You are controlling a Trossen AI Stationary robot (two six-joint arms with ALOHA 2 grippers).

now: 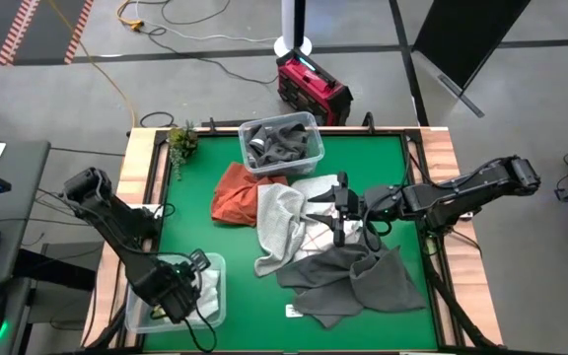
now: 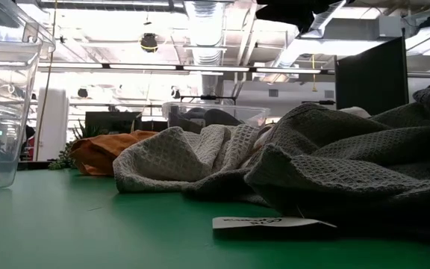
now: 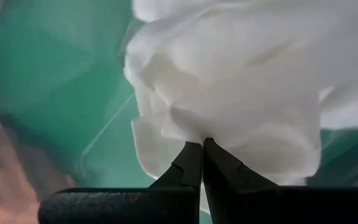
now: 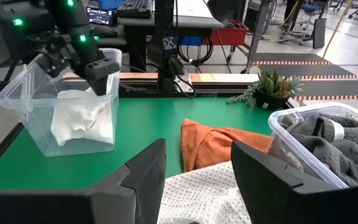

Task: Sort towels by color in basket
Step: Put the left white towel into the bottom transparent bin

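My left gripper [image 1: 187, 286] stands shut over the clear basket [image 1: 217, 264] at the near left, with the white towel [image 4: 82, 118] inside the basket below it. A pile lies mid-table: a rust orange towel [image 1: 235, 192], a light grey towel [image 1: 279, 222], a white towel with red grid lines [image 1: 316, 237] and a dark grey towel [image 1: 358, 281]. My right gripper [image 1: 339, 212] hovers open above this pile, touching nothing. A second clear basket [image 1: 282, 143] at the far edge holds dark grey towels. My left gripper pinches a bunched fold of the white towel [image 3: 197, 134] between its two fingertips [image 3: 188, 165]. The fingers come from above, pointing down into the basket. The towel hangs below them, and its lower part [image 4: 79, 135] rests on the basket's floor.
A small potted plant [image 1: 181, 143] stands at the far left corner. A paper tag [image 2: 260, 222] lies on the green mat near the front edge. Bare green mat [image 1: 200, 232] lies between the near-left basket and the pile.
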